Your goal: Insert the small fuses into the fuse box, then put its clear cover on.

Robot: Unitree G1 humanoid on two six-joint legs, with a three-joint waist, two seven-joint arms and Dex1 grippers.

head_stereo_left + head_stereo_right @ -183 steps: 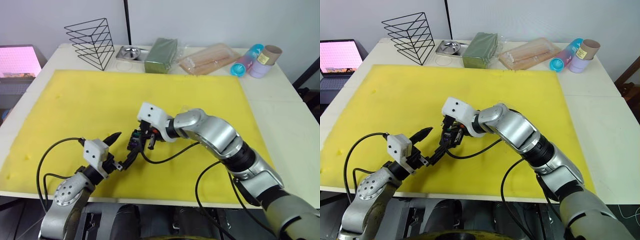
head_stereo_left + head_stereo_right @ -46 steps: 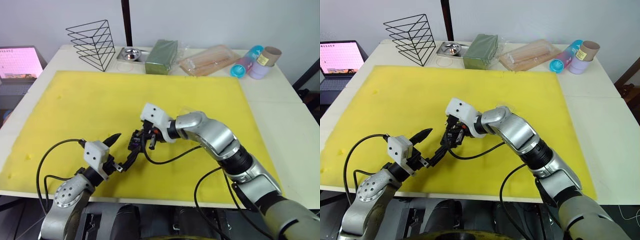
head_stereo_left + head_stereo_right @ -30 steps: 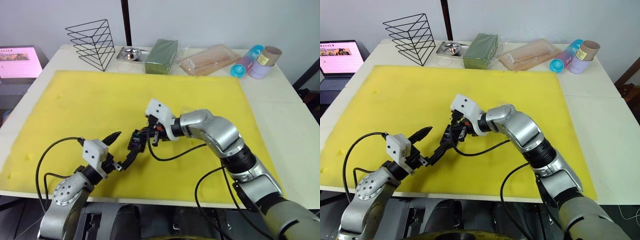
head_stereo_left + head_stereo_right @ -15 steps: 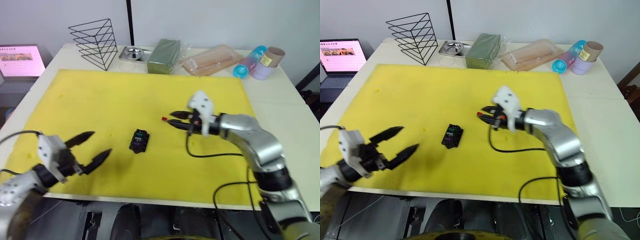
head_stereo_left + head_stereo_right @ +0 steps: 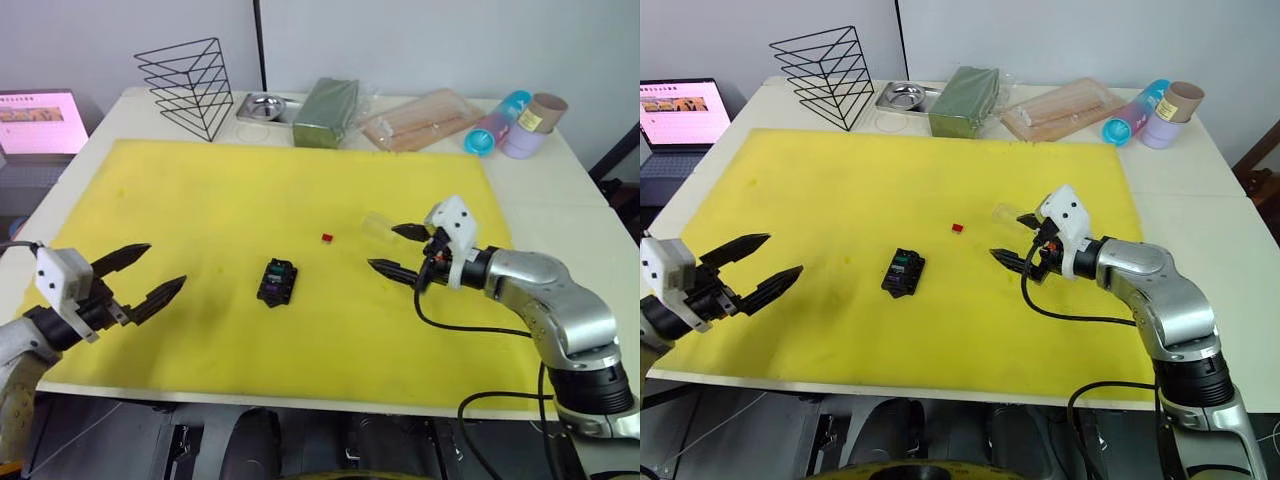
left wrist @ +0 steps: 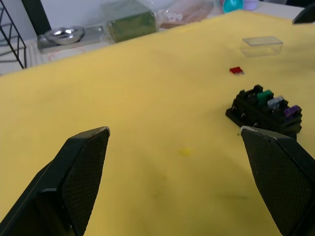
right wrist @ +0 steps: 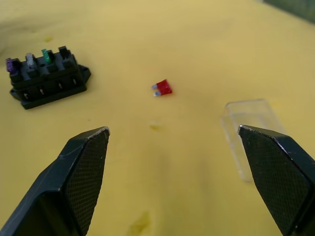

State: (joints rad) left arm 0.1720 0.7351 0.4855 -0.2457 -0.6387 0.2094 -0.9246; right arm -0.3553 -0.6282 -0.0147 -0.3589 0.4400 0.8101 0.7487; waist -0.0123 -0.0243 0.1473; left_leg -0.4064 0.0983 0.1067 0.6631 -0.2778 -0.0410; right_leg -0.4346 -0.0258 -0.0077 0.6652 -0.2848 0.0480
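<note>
While both claws gape empty | yellow mat (image 5: 200,200) covers white table (image 5: 560,190) | grey wall behind

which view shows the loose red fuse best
The right wrist view: the red fuse lies close and unobstructed on the yellow mat, so its red body and pale blades show, with the fuse box to one side and the clear cover to the other. The left wrist view shows it smaller. In both eye views it is a red speck.

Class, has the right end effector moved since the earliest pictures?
Yes. The right end effector has left the fuse box and pulled back toward the clear cover.
</note>
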